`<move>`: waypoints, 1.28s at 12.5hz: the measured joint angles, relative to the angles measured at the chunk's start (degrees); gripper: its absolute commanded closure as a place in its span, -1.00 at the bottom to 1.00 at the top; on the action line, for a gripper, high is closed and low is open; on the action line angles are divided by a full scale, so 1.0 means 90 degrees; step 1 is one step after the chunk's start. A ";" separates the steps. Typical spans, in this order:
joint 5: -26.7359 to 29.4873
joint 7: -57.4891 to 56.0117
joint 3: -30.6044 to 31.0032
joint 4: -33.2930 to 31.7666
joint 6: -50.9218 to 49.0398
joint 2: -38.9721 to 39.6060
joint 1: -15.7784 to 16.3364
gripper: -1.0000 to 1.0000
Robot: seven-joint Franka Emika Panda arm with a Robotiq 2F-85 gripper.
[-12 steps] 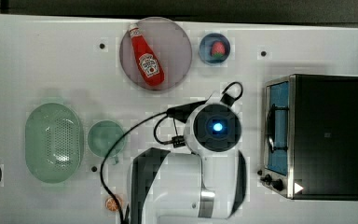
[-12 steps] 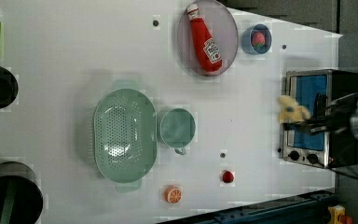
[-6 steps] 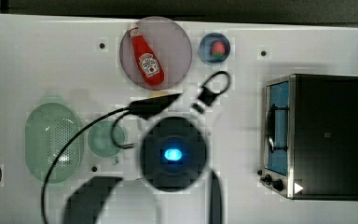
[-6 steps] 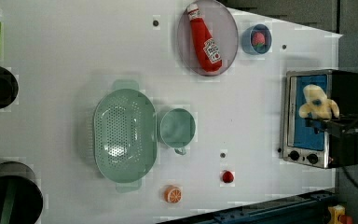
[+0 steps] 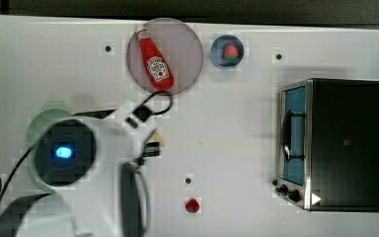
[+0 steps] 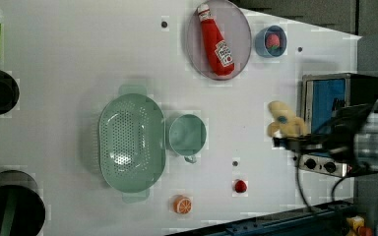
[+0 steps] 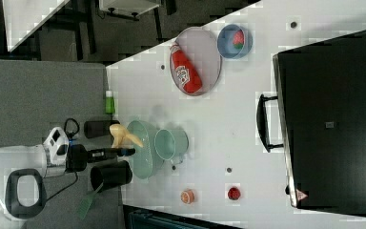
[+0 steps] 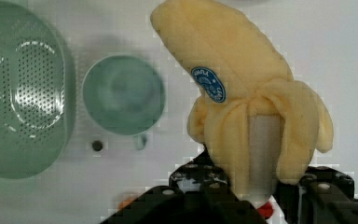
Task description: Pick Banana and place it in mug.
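My gripper (image 8: 256, 186) is shut on the base of the banana (image 8: 247, 102), a pale cream-yellow plush piece with a blue sticker and peeled-back flaps. It is held up off the table. The mug (image 8: 122, 95) is a round teal-green cup that stands upright and empty, off to one side of the banana. In the left view the banana (image 6: 284, 120) and gripper (image 6: 288, 142) hang to the right of the mug (image 6: 187, 135). In the right view the banana (image 7: 124, 135) appears left of the mug (image 7: 170, 144). In the top view the arm hides the mug, and only the banana's tip (image 5: 160, 139) peeks out.
An oval perforated green basket (image 6: 132, 142) sits beside the mug. A ketchup bottle (image 5: 154, 61) lies on a grey plate (image 5: 187, 49), next to a blue bowl (image 5: 215, 52) holding a strawberry. Also here: a toaster oven (image 5: 345, 143), a red strawberry (image 5: 192, 205), an orange slice (image 6: 182, 204).
The arm has swung toward the top view's left, carrying the banana. In the left view the banana has moved left, away from the oven's front toward the mug.
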 measured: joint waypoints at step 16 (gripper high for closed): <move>0.0028 0.1550 0.0814 -0.1131 0.3258 0.2523 0.0040 -0.36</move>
